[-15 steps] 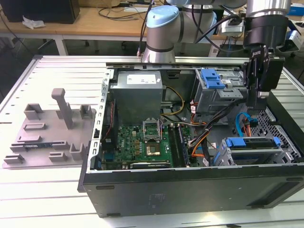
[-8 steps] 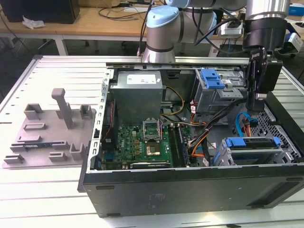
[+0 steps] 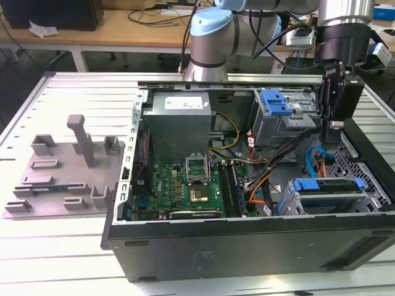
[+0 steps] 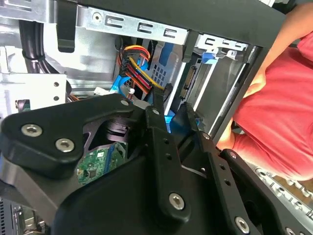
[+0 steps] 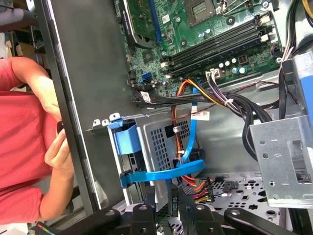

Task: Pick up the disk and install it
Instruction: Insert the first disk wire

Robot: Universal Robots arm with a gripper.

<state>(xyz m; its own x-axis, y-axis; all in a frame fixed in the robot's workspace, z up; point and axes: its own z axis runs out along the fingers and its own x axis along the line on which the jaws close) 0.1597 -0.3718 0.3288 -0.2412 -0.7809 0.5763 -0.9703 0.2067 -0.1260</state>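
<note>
One gripper [image 3: 331, 143] is hanging over the open computer case [image 3: 247, 246] in the exterior view, toward that view's right, pointing down and gripping nothing. Near it the disk [image 3: 324, 189] is sitting flat in the drive cage [image 3: 370, 194] at the case's corner on that same side, its blue carrier frame facing up. The grey fixture [image 3: 62, 172] is lying on the tabletop [image 3: 55, 246] beside the case, on the view's left. In the second wrist view the fingers [image 4: 164, 156] are standing narrow, a slim gap between their tips showing blue, and a person in a red shirt [image 4: 279, 107] is leaning close beyond the case wall. In the first wrist view the disk [image 5: 128, 141] is showing its blue frame at the cage's mouth, while the person's hand [image 5: 56, 147] is held up beyond the case's edge.
</note>
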